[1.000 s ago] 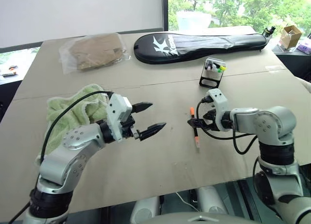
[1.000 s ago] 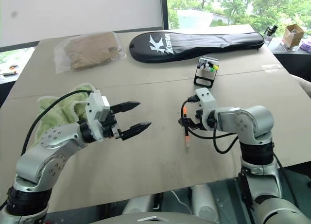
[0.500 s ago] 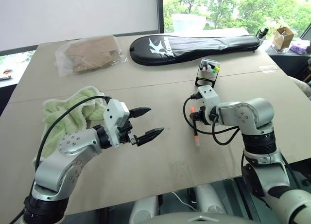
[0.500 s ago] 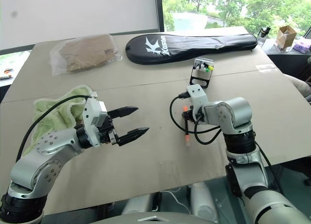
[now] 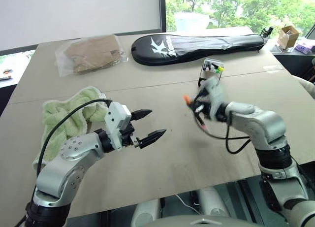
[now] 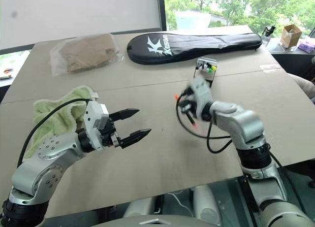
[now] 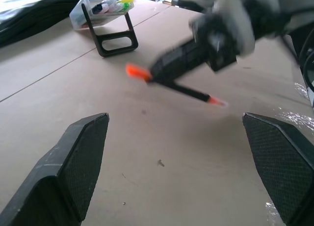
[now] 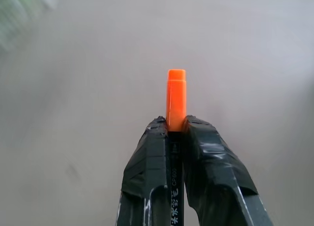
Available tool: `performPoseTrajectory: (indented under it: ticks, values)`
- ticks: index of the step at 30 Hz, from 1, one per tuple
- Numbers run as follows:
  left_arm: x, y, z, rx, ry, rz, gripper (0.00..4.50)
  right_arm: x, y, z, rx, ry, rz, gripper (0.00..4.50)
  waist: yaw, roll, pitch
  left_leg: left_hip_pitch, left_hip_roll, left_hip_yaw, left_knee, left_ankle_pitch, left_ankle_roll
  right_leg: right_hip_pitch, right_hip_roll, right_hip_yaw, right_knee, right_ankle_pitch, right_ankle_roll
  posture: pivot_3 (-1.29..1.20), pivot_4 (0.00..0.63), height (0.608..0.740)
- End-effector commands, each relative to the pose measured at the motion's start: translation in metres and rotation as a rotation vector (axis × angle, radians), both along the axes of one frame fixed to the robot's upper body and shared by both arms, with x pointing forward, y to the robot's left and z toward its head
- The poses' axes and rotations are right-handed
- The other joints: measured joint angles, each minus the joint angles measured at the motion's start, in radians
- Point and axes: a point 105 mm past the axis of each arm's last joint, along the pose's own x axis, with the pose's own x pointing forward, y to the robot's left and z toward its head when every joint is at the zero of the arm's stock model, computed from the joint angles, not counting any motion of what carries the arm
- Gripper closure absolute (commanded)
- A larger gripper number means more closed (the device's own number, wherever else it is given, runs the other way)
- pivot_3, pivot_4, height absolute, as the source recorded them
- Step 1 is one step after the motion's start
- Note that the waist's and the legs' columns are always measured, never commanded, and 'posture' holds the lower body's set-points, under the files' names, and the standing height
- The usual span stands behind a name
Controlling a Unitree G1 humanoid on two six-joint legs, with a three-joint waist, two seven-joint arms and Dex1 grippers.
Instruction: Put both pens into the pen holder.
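My right gripper is shut on a slim black pen with an orange cap and orange end, holding it tilted in the air above the table's middle. In the right wrist view the orange cap sticks out past the closed fingers. The pen holder, a small black stand with a white top, sits just beyond that hand with yellow- and green-capped markers in it. My left gripper hovers open and empty to the left of the pen. The left wrist view has the pen ahead and the holder further off.
A long black zipped racket bag lies along the far edge. A clear plastic bag with brown contents sits at the far left, and a green towel lies under my left arm. A cardboard box stands beyond the table's right corner.
My right gripper has shut on the orange-capped pen and lifted it off the table, turning a little and now pointing down at a slant. The left arm has stayed put.
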Motion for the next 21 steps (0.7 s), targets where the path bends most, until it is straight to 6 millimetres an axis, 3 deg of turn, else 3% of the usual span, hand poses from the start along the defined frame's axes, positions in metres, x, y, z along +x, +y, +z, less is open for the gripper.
performPoseTrajectory:
  ticks: [1,5,11,17,21]
  values:
    - [0.001,-0.003,0.01,-0.003,-0.059,-0.008,0.0,0.001,-0.01,0.051,0.08,-0.28,0.006,4.48,0.001,0.0,0.0,0.0,0.0,0.0,0.0,0.0,0.0,0.0,0.0,0.0,0.0,0.0,0.0,0.0,0.15,0.74]
    - [0.007,-0.005,0.013,-0.01,-0.068,-0.019,0.0,0.049,-0.039,0.071,0.099,-0.492,-0.29,4.48,0.0,0.0,0.0,0.0,-0.001,0.001,0.0,0.0,0.0,0.0,0.0,0.0,0.0,0.0,-0.001,0.0,0.15,0.74]
    - [0.011,-0.005,0.017,-0.009,-0.089,-0.009,0.0,0.089,-0.045,0.068,0.178,-0.572,-0.425,4.48,-0.003,0.002,0.002,0.0,-0.003,0.002,-0.002,0.0,0.0,-0.002,0.0,0.002,0.0,0.003,-0.005,0.0,0.15,0.74]
    - [0.009,-0.007,0.018,-0.015,-0.096,0.013,0.0,0.1,-0.047,0.07,0.205,-0.615,-0.458,4.48,-0.001,0.003,0.003,-0.002,-0.003,0.001,-0.004,0.0,-0.001,-0.003,-0.003,0.001,0.0,0.003,-0.005,0.0,0.15,0.74]
    - [0.006,-0.007,0.019,-0.015,-0.099,0.03,0.0,0.095,-0.026,0.054,0.135,-0.516,-0.24,4.48,-0.001,0.004,0.003,-0.002,-0.003,0.001,-0.004,0.0,-0.001,-0.003,-0.004,0.002,-0.001,0.003,-0.005,0.0,0.15,0.74]
